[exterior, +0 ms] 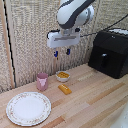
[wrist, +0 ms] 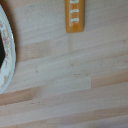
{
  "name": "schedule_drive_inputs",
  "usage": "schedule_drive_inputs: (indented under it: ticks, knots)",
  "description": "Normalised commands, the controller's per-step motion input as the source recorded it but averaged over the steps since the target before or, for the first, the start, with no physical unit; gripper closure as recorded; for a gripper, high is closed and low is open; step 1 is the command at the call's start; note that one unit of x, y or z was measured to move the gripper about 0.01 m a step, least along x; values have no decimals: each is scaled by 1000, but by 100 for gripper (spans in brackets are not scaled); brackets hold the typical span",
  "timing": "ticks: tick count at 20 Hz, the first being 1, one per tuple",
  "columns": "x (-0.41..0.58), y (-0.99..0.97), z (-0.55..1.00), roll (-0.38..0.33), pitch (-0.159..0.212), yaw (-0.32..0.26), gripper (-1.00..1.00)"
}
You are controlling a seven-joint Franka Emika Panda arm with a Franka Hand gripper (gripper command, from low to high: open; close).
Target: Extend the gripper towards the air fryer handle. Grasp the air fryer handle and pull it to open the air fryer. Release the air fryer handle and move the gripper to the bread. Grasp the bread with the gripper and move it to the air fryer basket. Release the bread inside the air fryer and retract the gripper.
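My gripper [exterior: 62, 52] hangs open and empty in the air, its two blue-tipped fingers apart, well above the wooden table. The black air fryer [exterior: 110, 52] stands at the exterior view's right, apart from the gripper. Its basket [exterior: 104, 64] is pushed in and the handle [exterior: 103, 60] faces the table. The orange-brown bread [exterior: 65, 89] lies flat on the table below the gripper, in front of the small white bowl. The bread also shows in the wrist view [wrist: 75, 15]. The fingers are out of the wrist view.
A small white bowl [exterior: 63, 76] with orange-yellow contents and a pink cup [exterior: 42, 80] stand behind the bread. A patterned white plate [exterior: 28, 107] lies at the exterior view's left front. A white patterned rim [wrist: 7, 55] shows in the wrist view.
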Motion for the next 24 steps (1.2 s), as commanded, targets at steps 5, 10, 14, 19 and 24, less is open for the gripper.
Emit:
schedule_drive_inputs:
  ticks: [5,10,14,19,24]
  knots:
    - [0,22,-37,-84,2,-371,-100]
    - [0,-14,-25,-77,0,-375,-100]
    - [0,-59,0,-187,0,-309,-100]
    - [4,-31,1,-339,0,-200,-100]
    - [0,-31,0,-375,-42,-138,-100]
